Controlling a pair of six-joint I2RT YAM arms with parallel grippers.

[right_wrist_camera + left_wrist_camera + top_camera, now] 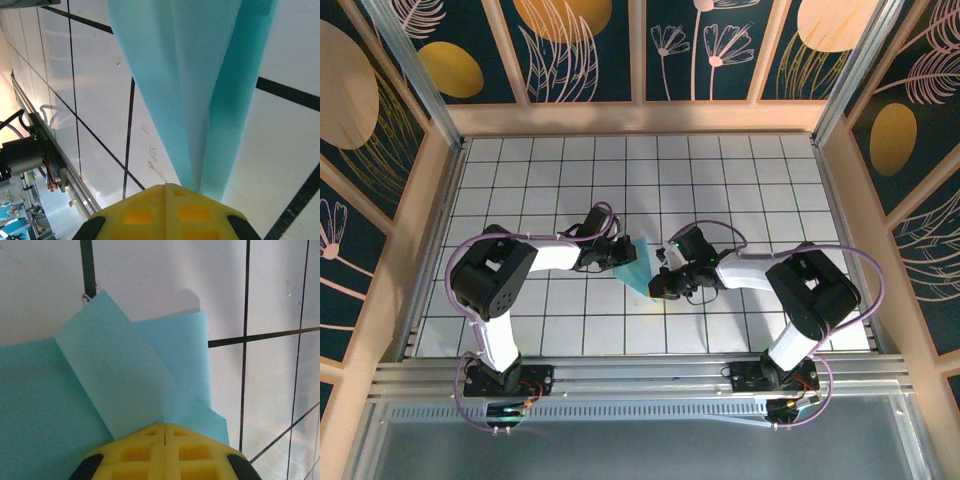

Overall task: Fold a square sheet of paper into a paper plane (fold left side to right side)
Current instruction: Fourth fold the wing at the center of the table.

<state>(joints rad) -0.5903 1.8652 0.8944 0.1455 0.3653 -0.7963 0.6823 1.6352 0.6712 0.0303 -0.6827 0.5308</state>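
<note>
Paper plane [636, 266]: light teal, partly folded, tapering to a narrow end; it lies mid-tabletop between the two arms.
Left gripper [618, 254]: yellow fingers pressed together, tips at the paper's left edge, where a folded flap [125, 385] overlaps the layer beneath.
Right gripper [660, 288]: clenched, tips meeting the narrow end of the long creased folds [190, 75].
Tabletop [720, 180]: white tiles, black grid lines.

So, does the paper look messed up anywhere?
A bit. One flap of the paper lies slanted, its corner poking past the far edge, so the folds don't line up. No tears show. The left fingers and right fingers pinch it.
</note>
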